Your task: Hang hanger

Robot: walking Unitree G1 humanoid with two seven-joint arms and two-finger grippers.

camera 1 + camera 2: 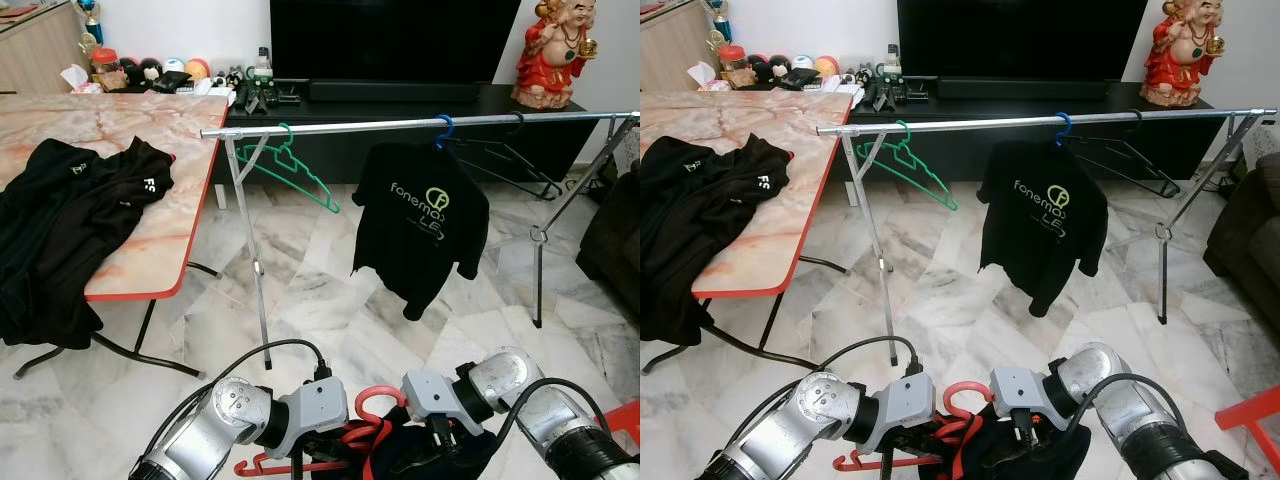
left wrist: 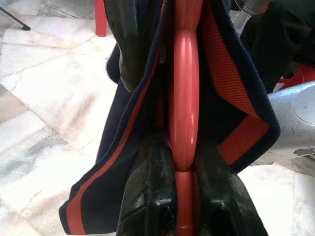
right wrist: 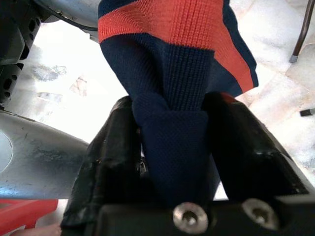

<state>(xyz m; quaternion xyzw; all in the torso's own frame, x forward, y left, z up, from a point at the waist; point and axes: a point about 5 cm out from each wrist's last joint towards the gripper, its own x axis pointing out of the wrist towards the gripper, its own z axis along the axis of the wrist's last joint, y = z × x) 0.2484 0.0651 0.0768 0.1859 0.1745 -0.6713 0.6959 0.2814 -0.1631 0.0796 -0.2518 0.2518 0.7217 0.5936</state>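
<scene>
Nearest the camera, at the bottom of the head views, a red hanger (image 1: 372,412) carrying a navy garment (image 3: 182,147) with orange-red trim is held between the two arms. The left gripper (image 2: 183,206) is clamped on the hanger's red bar, with the bar pinched between its black fingers (image 2: 147,196) and the striped cloth draped on both sides. The right gripper (image 3: 182,142) is closed on a fold of the navy garment, the knit bunched between its two black fingers (image 3: 110,162).

On the left, a marble-patterned table (image 1: 150,190) with a red edge is seen, with black shirts (image 1: 70,220) spread over its near part. Jars, balls and a tissue box are ranged along its far end against the wall.

Across the middle, a silver clothes rail (image 1: 400,124) runs from left to right on crossed metal legs (image 1: 250,250), between the robot and a black TV console (image 1: 400,110). From the rail an empty green hanger (image 1: 290,165) hangs near the left end; a black printed T-shirt (image 1: 420,225) hangs on a blue hanger (image 1: 443,128) at the middle; dark empty hangers (image 1: 510,160) hang just right of it.

On the far right, a red figurine (image 1: 555,50) stands on the console, and a dark sofa arm (image 1: 615,240) is seen at the right edge. The floor is of pale marble tile (image 1: 320,300).
</scene>
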